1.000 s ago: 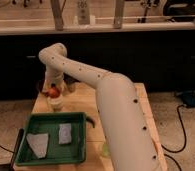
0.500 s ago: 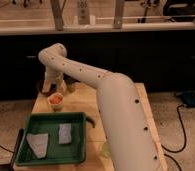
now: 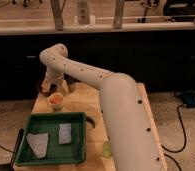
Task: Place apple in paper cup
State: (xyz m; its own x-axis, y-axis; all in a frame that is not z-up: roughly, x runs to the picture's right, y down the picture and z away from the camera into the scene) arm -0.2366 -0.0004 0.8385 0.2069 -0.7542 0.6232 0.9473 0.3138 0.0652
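Observation:
The red-orange apple [image 3: 56, 99] sits in the mouth of the small white paper cup [image 3: 56, 105], which stands on the wooden table [image 3: 86, 107] near its far left corner. My gripper [image 3: 55, 88] hangs just above and slightly behind the cup. It is open, empty and apart from the apple. The white arm [image 3: 106, 95] reaches to it from the lower right.
A green tray [image 3: 78, 137] with two grey-white pieces lies at the front left. A dark bowl-like thing [image 3: 42, 88] stands behind the cup, at the table's left edge. A pale yellow-green round thing [image 3: 107, 149] lies beside the arm's base. A dark counter wall runs behind the table.
One second ago the gripper was just above the cup with the apple. It has since let go, and the apple now rests in the cup.

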